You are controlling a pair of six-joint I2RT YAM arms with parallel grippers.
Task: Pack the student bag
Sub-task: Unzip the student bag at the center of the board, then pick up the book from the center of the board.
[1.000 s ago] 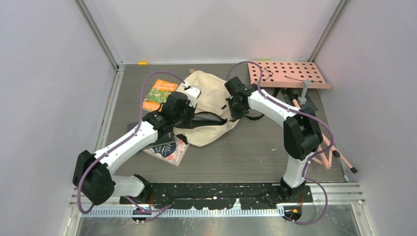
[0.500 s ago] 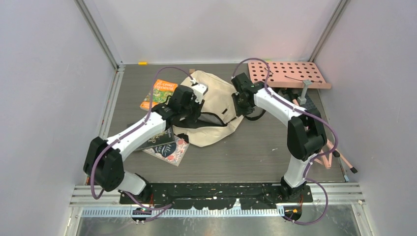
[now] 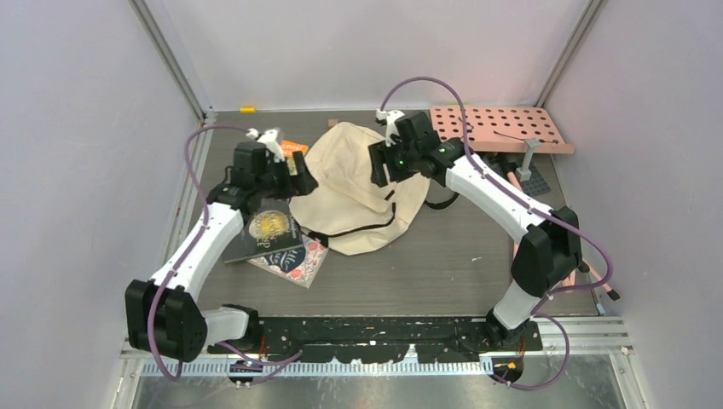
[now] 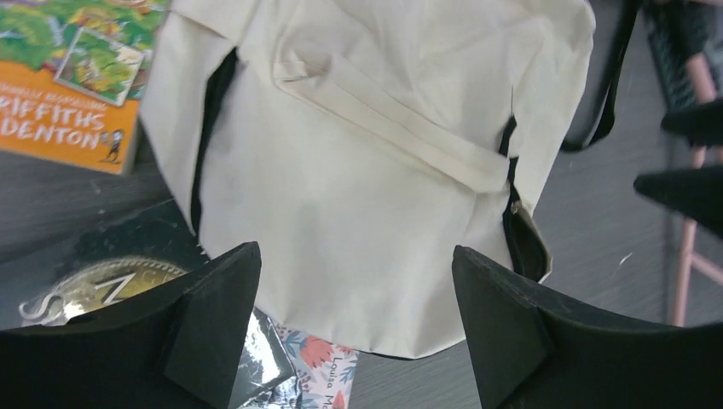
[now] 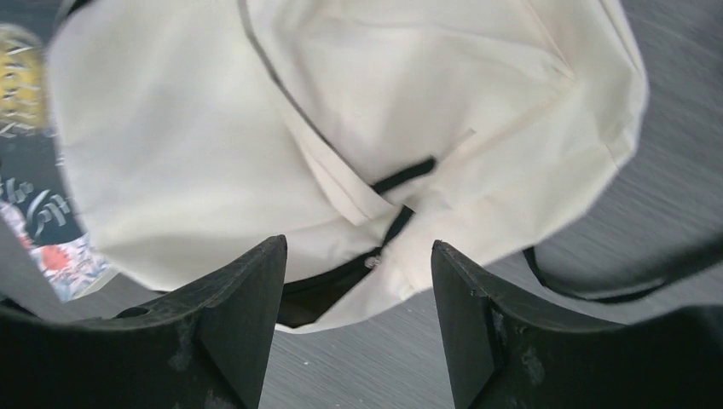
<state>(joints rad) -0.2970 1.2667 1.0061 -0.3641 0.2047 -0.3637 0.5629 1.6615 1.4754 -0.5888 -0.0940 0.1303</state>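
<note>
- student bag (image 3: 354, 196): on the table (image 3: 452, 256), in the middle, toward the far side.
- far book (image 3: 294, 146): left of the bag, behind the left gripper (image 3: 300, 177).
- top book (image 3: 268, 228): left of the bag's near end, lying on a lower book (image 3: 297, 257) that meets the bag's near-left edge.
- perforated board (image 3: 499, 128): far right corner, right of the bag.
- right gripper (image 3: 380, 170): above the bag's far right part; left gripper above its left edge.

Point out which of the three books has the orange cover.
The orange book, alone beside the student bag and the farthest back, with a green picture on its cover. The other two overlap nearer: the black book with a gold emblem and the floral book.
</note>
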